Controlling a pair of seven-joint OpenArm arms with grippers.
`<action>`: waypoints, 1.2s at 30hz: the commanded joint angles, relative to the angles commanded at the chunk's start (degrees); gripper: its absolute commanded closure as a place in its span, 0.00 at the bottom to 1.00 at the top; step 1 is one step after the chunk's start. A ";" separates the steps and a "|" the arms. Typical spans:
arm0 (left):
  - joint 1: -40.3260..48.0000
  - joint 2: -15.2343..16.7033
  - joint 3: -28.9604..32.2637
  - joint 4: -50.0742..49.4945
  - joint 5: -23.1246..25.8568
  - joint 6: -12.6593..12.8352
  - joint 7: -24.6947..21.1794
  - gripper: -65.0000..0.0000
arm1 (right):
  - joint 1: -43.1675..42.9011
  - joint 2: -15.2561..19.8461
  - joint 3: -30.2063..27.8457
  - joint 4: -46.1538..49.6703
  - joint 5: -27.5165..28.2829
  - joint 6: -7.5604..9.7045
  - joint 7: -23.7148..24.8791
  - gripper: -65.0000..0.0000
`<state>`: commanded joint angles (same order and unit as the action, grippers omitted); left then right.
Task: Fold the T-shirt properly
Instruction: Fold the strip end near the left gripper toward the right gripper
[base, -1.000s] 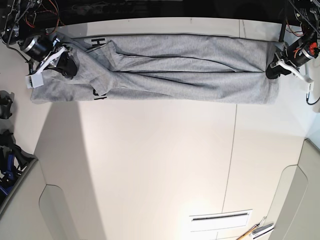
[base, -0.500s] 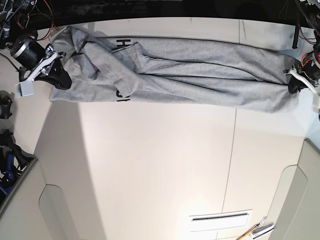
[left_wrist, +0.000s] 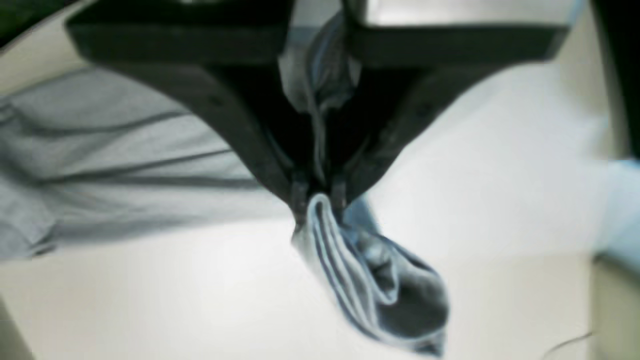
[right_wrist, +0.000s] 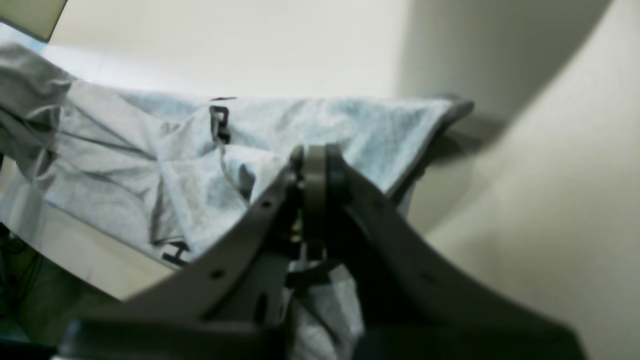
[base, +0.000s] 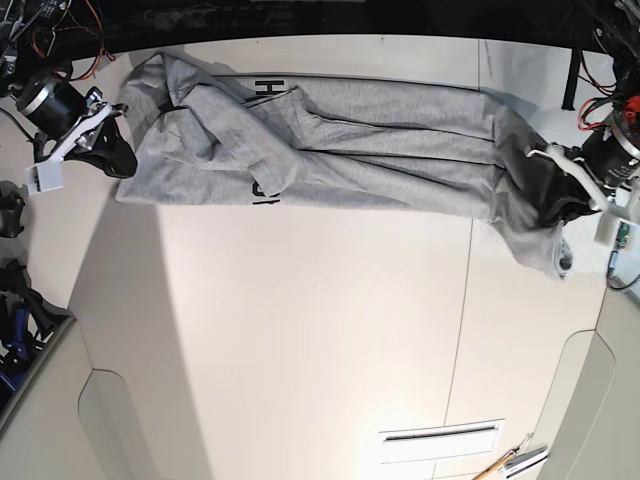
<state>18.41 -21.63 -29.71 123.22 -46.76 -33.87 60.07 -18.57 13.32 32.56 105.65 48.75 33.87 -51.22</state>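
The heather-grey T-shirt (base: 380, 140) lies stretched in a long creased band across the far part of the white table (base: 300, 330). Black lettering (base: 262, 188) shows near its left end. My left gripper (base: 556, 204), on the base view's right, is shut on the shirt's right end. In the left wrist view, bunched cloth (left_wrist: 380, 280) hangs below its closed fingertips (left_wrist: 300, 192). My right gripper (base: 118, 158), on the base view's left, is shut at the shirt's left edge. In the right wrist view the shirt (right_wrist: 150, 150) spreads behind its closed fingertips (right_wrist: 315, 165).
Black equipment (base: 12, 300) sits at the table's left edge. A slotted white plate (base: 440, 435) and a small tool (base: 515, 462) lie at the front right. Cables hang along the back edge. A seam (base: 462, 300) runs down the table.
The whole shirt has shifted toward the base view's right. My left gripper has moved nearer the front with the shirt's right end, which now droops forward. My right gripper is shut at the left edge.
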 joint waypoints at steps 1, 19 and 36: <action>0.00 0.61 2.32 0.09 -0.11 -0.04 0.02 1.00 | -0.02 -0.02 0.00 0.00 -0.37 -0.02 0.02 1.00; 0.00 9.40 27.56 -8.81 11.26 -0.20 -1.14 0.85 | 0.00 0.00 0.00 0.00 -2.10 -0.02 0.83 1.00; -0.02 9.57 27.56 -13.46 -4.81 -0.26 -4.17 0.46 | 0.11 0.11 0.00 -1.57 -7.17 -2.16 3.21 0.37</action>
<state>18.39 -12.05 -2.15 109.75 -51.57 -34.13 55.90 -18.46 13.43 32.56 104.07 41.58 31.70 -48.01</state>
